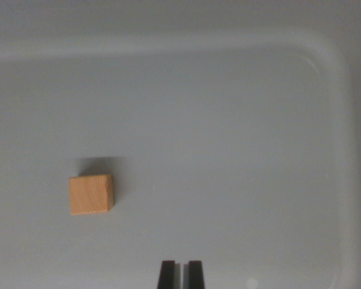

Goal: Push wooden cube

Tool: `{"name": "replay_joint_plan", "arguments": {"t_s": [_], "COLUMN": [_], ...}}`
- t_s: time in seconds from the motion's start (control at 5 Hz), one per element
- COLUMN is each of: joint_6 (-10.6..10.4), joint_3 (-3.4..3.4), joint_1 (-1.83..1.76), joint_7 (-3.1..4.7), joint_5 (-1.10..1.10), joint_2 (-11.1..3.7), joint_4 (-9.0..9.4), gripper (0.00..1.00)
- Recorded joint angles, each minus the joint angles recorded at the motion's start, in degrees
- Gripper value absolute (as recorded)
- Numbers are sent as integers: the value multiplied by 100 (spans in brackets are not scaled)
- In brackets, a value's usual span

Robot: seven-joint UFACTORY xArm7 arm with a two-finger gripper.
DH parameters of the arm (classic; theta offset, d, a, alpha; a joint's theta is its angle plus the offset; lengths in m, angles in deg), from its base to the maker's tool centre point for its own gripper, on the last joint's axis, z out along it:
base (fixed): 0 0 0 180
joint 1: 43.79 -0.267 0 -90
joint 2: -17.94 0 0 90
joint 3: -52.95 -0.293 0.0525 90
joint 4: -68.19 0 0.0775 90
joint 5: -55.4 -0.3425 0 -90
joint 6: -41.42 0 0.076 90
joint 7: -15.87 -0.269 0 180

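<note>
A small light-brown wooden cube [91,194] rests on the floor of a white tray [228,120], toward the wrist view's left. My gripper [181,274] shows at the bottom edge as two black fingertips close together, with only a thin pale gap between them and nothing held. The cube lies up and to the left of the fingertips, well apart from them.
The tray's raised rim [340,72] curves along the top and the right side of the view. A bare white floor spreads to the right of the cube.
</note>
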Motion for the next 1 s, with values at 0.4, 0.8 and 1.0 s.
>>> {"name": "replay_joint_plan", "arguments": {"t_s": [0.4, 0.8, 1.0], "joint_6": [-200, -417, -649], "joint_3": [-21, -44, -68], "joint_1": [-30, -63, -97], "joint_7": [-61, -127, -198], "joint_5": [17, 36, 56], "joint_2": [-48, -100, -155], "joint_4": [170, 356, 554], "gripper": [0, 0, 0]}}
